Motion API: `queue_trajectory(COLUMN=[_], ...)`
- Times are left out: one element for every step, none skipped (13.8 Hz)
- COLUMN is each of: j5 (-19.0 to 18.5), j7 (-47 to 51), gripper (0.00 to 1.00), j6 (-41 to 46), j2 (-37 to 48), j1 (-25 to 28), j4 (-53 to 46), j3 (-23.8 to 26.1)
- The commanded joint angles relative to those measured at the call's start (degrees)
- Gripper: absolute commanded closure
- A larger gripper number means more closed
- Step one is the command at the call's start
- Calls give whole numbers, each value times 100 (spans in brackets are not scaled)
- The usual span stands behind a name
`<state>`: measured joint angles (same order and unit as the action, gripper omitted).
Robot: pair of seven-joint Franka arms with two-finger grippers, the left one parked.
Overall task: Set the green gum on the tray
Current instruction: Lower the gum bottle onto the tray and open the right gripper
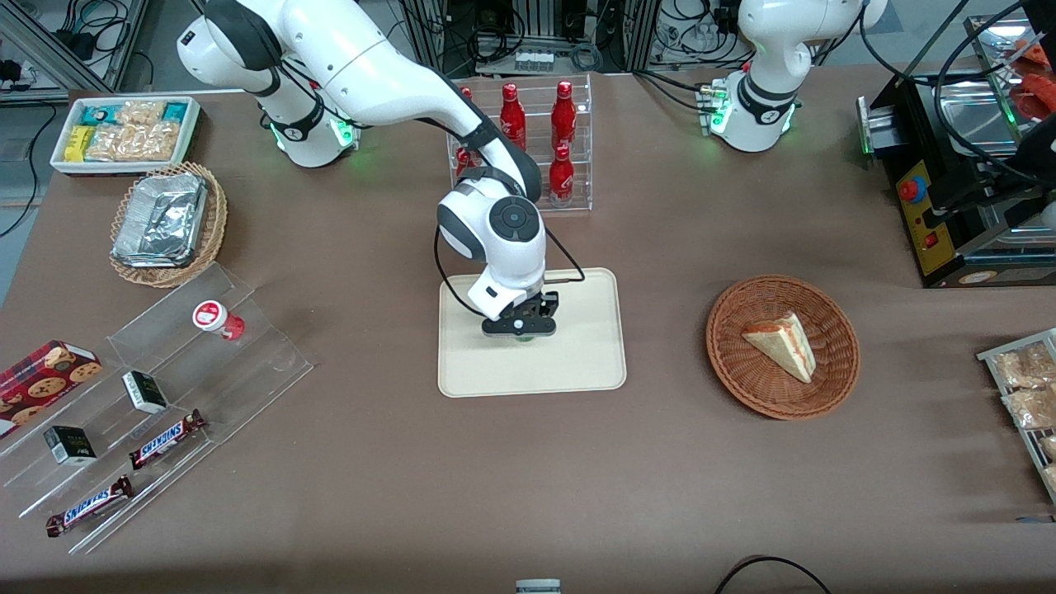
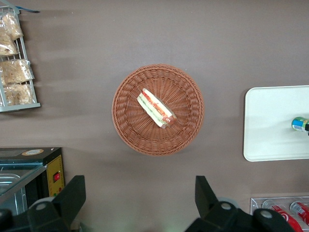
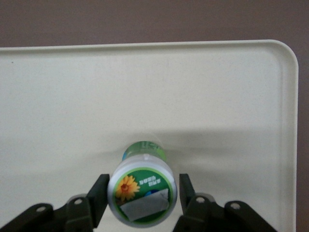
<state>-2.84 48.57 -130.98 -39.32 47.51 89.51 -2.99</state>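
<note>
Standing upright on the cream tray (image 3: 58, 96), the green gum (image 3: 141, 191) sits between the pincer's (image 3: 141, 195) parted fingers.

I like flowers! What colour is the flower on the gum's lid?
Yellow-orange, on the gum lid's green patch, between the gripper jaws; right wrist view.

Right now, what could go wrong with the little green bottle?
The claw sits over the tray with its fingers beside the green gum's lid. The bottle is tall and narrow, so it may tip and roll if a finger drags it while lifting away.
</note>
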Motion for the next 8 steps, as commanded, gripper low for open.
queue_trajectory(j5=[-129,-120,-103,-85,-85,-85,-85,-85], j7=[135,109,91,74,47,12,-75,-189], gripper=[2,2,2,1,1,1,1,1], j6=[-7,2,45,63,107,177,369,580], j2=[-77,-33,81,247,397,564,757,933], j1=[31,22,-30,-83,-171,-302,-390,-496], j4=[-188,-197,-197,-197,-188,-153,-144,-136], j3=[-35,-43,-43,-52,-61,-61,-52,-52])
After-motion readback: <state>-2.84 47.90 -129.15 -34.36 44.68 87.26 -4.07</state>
